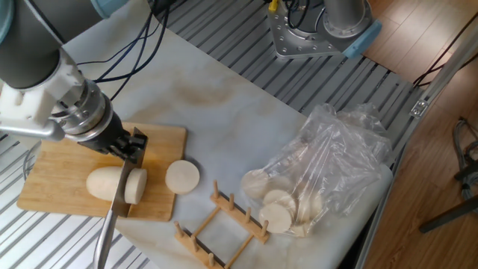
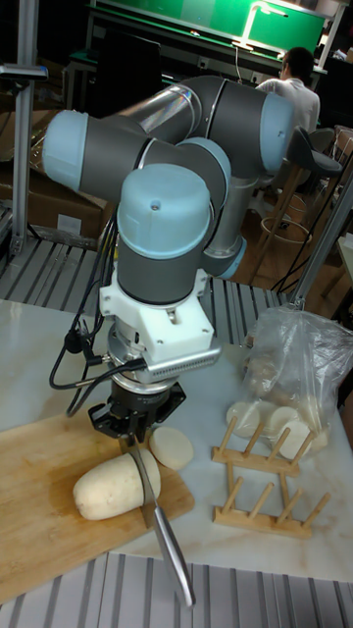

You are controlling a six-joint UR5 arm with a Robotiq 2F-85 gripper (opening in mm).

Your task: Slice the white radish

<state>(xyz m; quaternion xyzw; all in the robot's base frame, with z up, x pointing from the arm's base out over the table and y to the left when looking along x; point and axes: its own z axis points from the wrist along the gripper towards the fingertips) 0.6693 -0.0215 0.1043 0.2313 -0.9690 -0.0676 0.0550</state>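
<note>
The white radish lies on its side on the wooden cutting board. A knife stands blade-down in it, parting a thick end slice from the body. My gripper hangs right above the radish, shut on the knife's blade. One cut disc lies flat at the board's right edge.
A wooden peg rack lies just right of the board. Beyond it is a clear plastic bag holding pale round slices. My own arm's base stands at the back. Black cables trail behind my arm.
</note>
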